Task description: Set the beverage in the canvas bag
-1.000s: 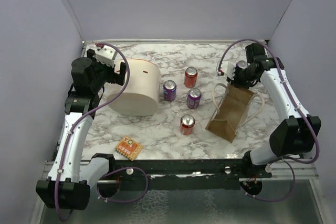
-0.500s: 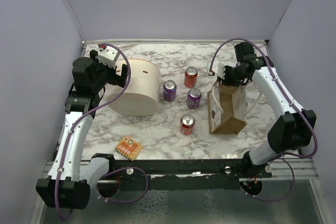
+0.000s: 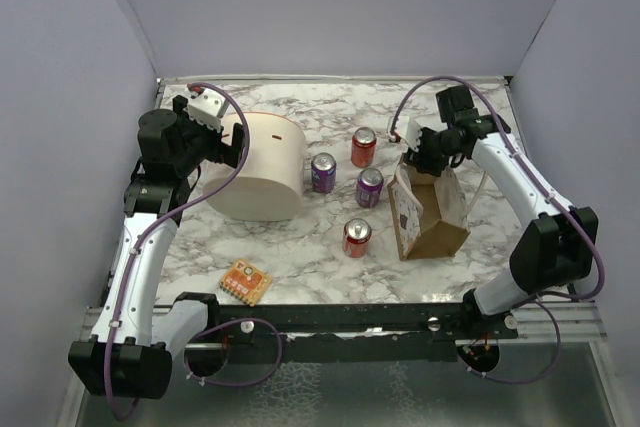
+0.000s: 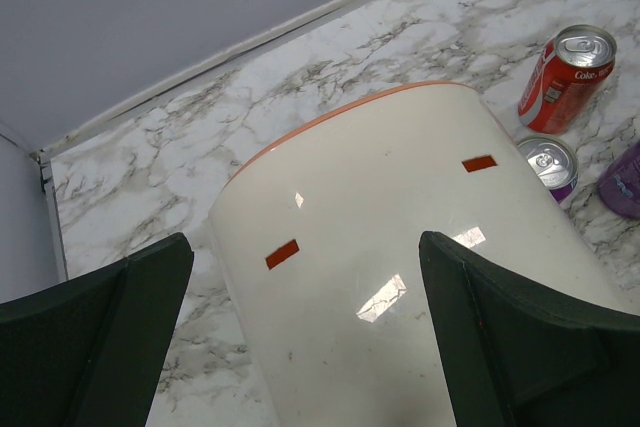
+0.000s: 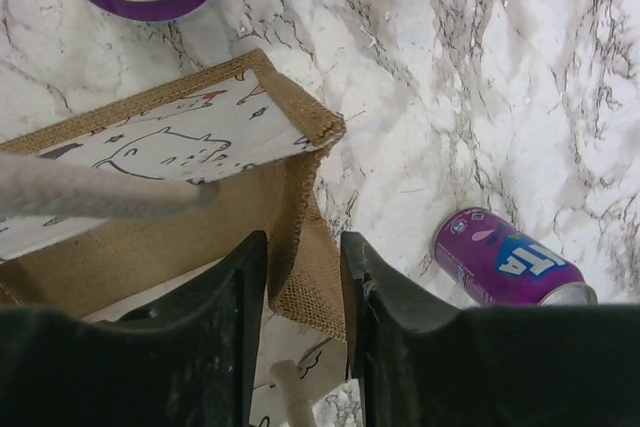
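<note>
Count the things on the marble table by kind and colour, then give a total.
Red cans: 2
Purple cans: 3
Canvas bag: 1
Cream tub: 1
Orange packet: 1
Total: 8

left arm [image 3: 140,247]: white-and-black, elbow bent, wrist raised, facing right | left gripper [image 4: 305,242]: dark fingers spread wide | right arm [image 3: 525,182]: stretched toward table centre | right gripper [image 5: 302,242]: black fingers opening around the tan-brown canvas bag [image 5: 290,107] wall
</note>
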Tool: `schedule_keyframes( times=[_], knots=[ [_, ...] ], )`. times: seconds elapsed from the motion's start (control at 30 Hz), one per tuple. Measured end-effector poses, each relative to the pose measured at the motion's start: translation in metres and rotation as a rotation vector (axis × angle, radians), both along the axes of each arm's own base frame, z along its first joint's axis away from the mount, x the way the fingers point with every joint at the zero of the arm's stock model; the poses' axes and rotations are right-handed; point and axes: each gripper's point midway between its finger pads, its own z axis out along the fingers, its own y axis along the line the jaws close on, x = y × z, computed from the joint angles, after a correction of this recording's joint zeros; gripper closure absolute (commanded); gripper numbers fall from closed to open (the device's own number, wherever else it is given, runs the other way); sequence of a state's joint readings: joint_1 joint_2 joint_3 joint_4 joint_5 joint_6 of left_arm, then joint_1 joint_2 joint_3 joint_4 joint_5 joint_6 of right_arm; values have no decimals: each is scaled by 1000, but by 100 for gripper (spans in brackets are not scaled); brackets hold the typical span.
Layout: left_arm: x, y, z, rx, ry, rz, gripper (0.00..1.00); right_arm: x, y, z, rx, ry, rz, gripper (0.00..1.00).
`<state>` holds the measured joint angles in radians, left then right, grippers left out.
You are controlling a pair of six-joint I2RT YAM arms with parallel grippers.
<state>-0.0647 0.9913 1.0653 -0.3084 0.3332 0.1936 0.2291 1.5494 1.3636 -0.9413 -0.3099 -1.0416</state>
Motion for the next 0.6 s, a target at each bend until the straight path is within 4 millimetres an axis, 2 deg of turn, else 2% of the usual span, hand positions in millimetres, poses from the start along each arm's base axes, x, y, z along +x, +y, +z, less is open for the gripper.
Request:
schedule_keyframes(
  times=[0.13, 0.23, 0.33, 0.47, 0.6],
  knots=[
    [0, 0, 0, 0, 0, 0, 1, 0, -1, 5, 27, -14, -74, 34],
    [0, 0, 0, 0, 0, -1, 1, -4, -4, 20, 62, -60, -138, 29],
    [0, 0, 0, 0, 0, -2, 1, -4, -8, 50, 115, -156, -220, 24],
    [-1, -1, -3, -1, 6, -7, 1, 6, -18, 88, 189, -278, -376, 20],
    [-2, -2, -4, -3, 8, -14, 1, 29, -35, 104, 242, -315, -541, 10]
  ],
)
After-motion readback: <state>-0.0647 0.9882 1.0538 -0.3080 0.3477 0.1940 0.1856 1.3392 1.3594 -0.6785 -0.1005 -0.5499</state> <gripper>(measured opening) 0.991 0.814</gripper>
